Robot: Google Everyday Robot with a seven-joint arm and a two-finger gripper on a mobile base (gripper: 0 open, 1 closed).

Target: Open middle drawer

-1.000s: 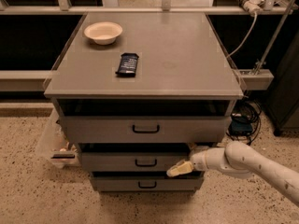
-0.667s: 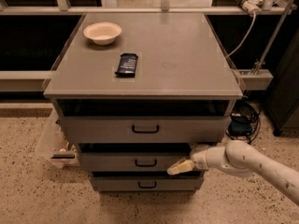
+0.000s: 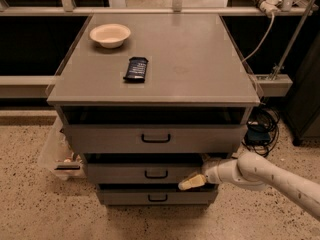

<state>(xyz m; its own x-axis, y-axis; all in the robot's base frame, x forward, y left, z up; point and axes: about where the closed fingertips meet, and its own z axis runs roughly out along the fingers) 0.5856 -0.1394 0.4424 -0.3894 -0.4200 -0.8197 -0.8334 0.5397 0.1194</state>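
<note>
The middle drawer (image 3: 115, 173) is the second of three grey drawers in the cabinet, a low flat front with a small black loop handle (image 3: 156, 174) at its centre. Its front stands a little behind the top drawer's front. My gripper (image 3: 190, 183) comes in from the right on a white arm (image 3: 270, 176). Its pale fingertips lie at the drawer's lower edge, just right of and below the handle, not on it.
The top drawer (image 3: 155, 139) and the lowest drawer (image 3: 157, 197) each have a black handle. On the cabinet top (image 3: 200, 59) lie a white bowl (image 3: 110, 35) and a dark packet (image 3: 136, 68). A clear bin (image 3: 55, 156) stands on the floor left; cables (image 3: 260, 129) right.
</note>
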